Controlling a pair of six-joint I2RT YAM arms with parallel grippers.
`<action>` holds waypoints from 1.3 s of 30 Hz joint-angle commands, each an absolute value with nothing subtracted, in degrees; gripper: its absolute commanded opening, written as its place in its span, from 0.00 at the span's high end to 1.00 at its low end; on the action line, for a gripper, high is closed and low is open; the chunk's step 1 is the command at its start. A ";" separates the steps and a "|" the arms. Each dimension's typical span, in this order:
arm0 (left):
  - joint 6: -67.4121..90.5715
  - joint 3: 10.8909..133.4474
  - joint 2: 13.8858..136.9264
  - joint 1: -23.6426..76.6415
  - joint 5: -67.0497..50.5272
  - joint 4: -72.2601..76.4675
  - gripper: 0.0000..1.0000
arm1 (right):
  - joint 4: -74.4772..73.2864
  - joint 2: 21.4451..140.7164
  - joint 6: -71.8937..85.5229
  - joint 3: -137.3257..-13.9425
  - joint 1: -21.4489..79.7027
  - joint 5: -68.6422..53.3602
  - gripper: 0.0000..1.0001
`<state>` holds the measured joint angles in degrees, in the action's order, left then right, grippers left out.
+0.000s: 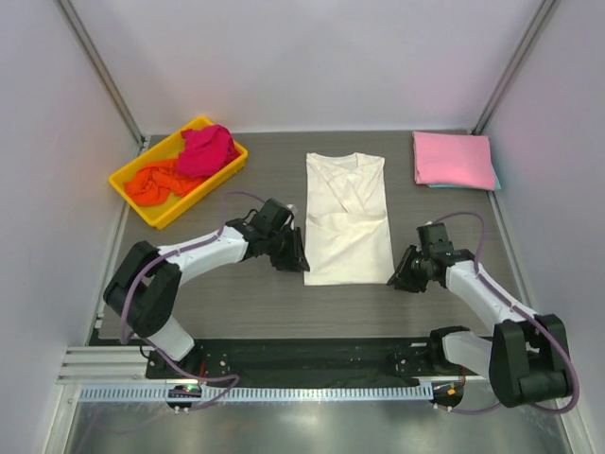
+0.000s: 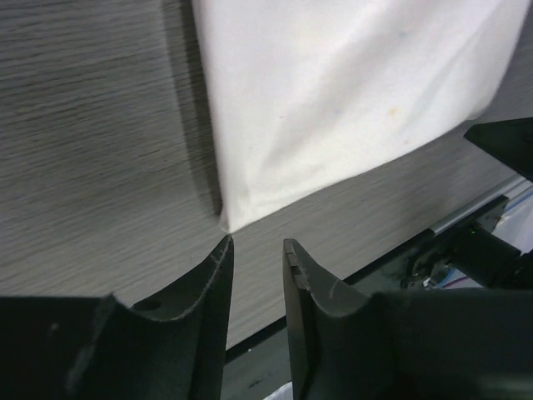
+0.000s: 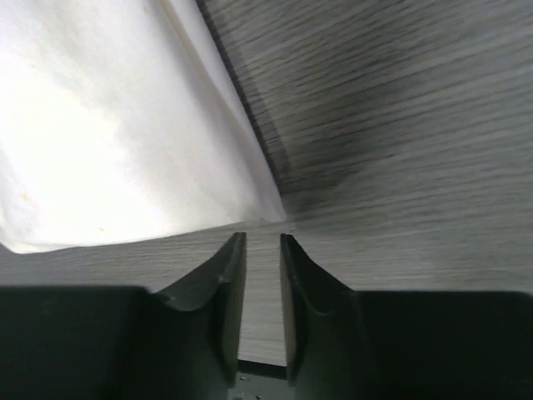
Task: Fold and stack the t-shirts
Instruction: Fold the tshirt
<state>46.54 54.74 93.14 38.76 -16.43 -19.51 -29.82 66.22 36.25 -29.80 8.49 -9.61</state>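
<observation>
A cream-white t-shirt (image 1: 347,218) lies flat in the middle of the table, its sides folded in and its neck toward the far edge. My left gripper (image 1: 296,257) sits at the shirt's near left corner (image 2: 229,218), jaws slightly apart with only table between them. My right gripper (image 1: 397,274) is at the near right corner (image 3: 271,212), jaws also slightly apart and holding nothing. A folded pink t-shirt (image 1: 453,158) rests at the far right on a teal one (image 1: 495,180), of which only an edge shows. Magenta (image 1: 208,149) and orange (image 1: 158,182) t-shirts lie crumpled in the tray.
A yellow plastic tray (image 1: 128,170) stands at the far left, holding the crumpled shirts. White walls enclose the table on three sides. A black strip and metal rail (image 1: 284,378) run along the near edge by the arm bases.
</observation>
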 commanded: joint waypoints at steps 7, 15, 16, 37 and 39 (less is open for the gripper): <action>38.67 72.06 96.14 37.97 -12.12 -28.57 0.67 | -33.05 63.09 36.66 -43.93 8.35 -10.64 0.66; 36.48 86.47 115.19 37.09 -14.59 -28.65 0.71 | -29.53 81.46 29.01 -58.79 8.35 -8.01 0.69; 36.21 89.70 116.53 36.83 -14.24 -29.52 0.71 | -29.27 83.13 28.05 -59.76 8.35 -7.56 0.70; 32.79 111.52 133.95 30.06 -14.33 -32.77 0.71 | -24.87 108.99 19.61 -77.08 8.26 -5.88 0.64; 31.82 111.62 131.93 29.27 -14.15 -33.57 0.70 | -25.31 108.46 17.85 -77.08 8.26 -7.20 0.63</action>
<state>34.39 109.36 134.02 30.17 -13.30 -32.03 -26.02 110.02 21.28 -74.85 8.40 -5.41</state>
